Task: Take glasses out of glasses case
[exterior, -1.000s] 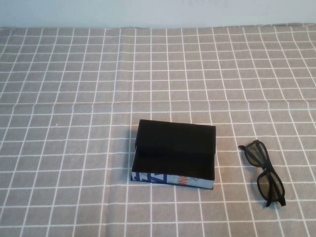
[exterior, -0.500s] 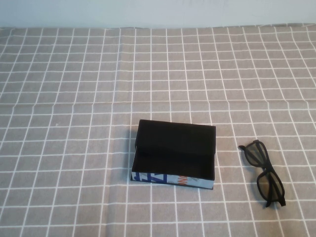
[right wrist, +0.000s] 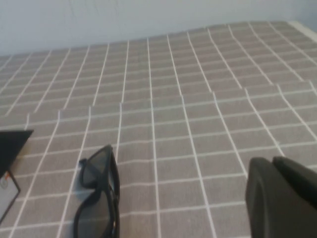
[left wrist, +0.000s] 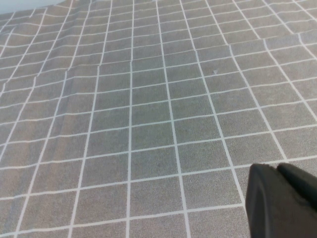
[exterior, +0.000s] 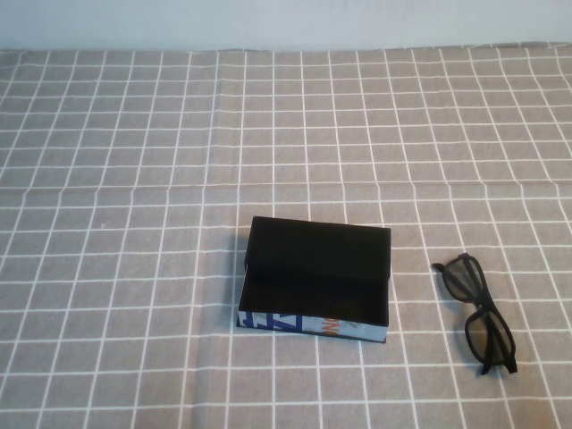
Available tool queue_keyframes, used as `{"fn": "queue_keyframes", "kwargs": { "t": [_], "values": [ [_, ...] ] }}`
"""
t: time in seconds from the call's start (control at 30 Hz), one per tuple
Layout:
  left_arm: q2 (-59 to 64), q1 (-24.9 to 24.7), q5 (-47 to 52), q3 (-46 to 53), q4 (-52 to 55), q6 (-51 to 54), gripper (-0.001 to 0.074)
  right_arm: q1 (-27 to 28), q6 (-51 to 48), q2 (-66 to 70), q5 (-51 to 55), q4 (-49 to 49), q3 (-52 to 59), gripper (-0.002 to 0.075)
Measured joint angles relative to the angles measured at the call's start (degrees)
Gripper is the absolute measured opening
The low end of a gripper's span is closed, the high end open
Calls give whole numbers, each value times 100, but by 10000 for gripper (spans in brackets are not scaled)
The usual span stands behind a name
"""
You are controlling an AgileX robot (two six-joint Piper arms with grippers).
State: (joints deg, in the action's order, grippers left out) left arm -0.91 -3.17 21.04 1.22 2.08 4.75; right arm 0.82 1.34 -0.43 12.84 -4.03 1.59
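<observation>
The black thick-framed glasses lie on the cloth to the right of the glasses case, outside it. The glasses case sits near the table's front middle, black inside, with a white front side printed in blue and orange; nothing shows inside it. Neither arm shows in the high view. My left gripper is shut and empty over bare cloth. My right gripper is shut and empty. In its wrist view the glasses and a corner of the case lie apart from it.
A grey cloth with a white grid covers the whole table, with a crease across the middle. A pale wall runs along the far edge.
</observation>
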Motion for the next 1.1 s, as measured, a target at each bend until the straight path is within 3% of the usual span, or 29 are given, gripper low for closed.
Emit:
{"fn": "queue_keyframes", "kwargs": {
  "t": [0.23,0.53,1.1],
  "values": [
    [0,0,0,0,0,0,-4,0,79,0,460,46,0,-18],
    [0,0,0,0,0,0,-5,0,-463,0,502,-66,0,-18],
    [0,0,0,0,0,0,-5,0,-339,0,515,-419,0,-18]
  ]
}}
